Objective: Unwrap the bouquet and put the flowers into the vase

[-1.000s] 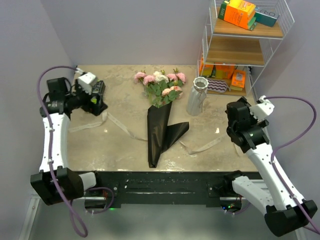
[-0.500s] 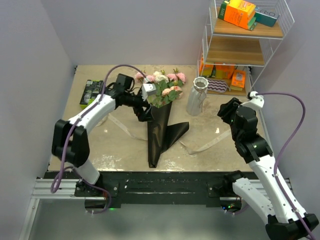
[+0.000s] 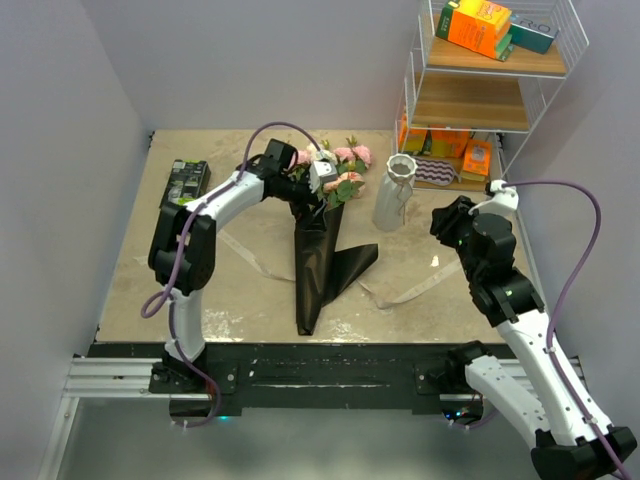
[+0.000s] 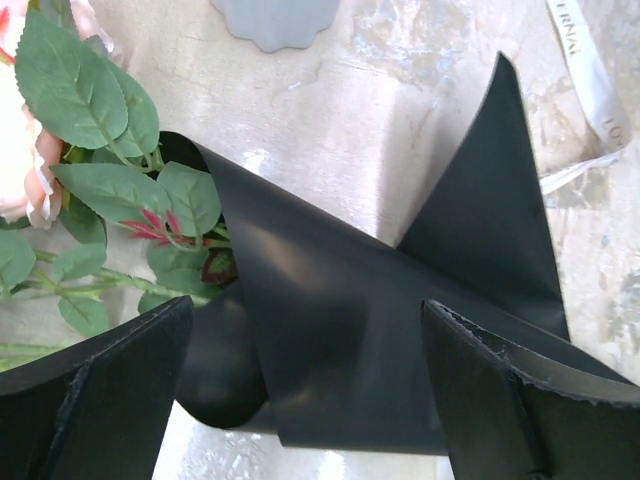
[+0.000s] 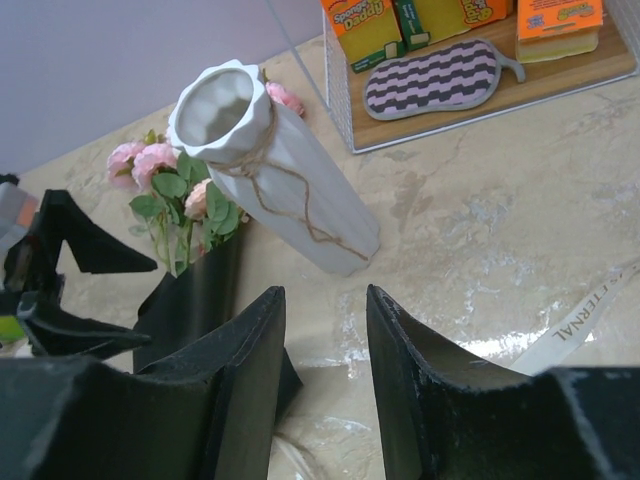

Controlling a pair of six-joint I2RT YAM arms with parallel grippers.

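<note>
Lying in black paper (image 3: 318,262), roses (image 3: 350,156), vase (image 3: 393,192) upright beside.

Bouquet (image 3: 318,262): paper sheet is showing plain matte black; roses (image 3: 345,155) are showing pink, peach and cream; leaves (image 4: 85,95) are showing green, with a few dark red sprigs.
Vase (image 5: 290,200): is showing white, ribbed, with tan twine circling its neck.
Ribbon (image 4: 585,60): is showing beige with grey lettering.
Table (image 3: 230,300): is showing mottled beige marbling.
Shelf (image 3: 470,105): is showing white wire over pale wood boards.
Scrubber pad (image 5: 432,78): is showing purple and white wavy stripes.
</note>
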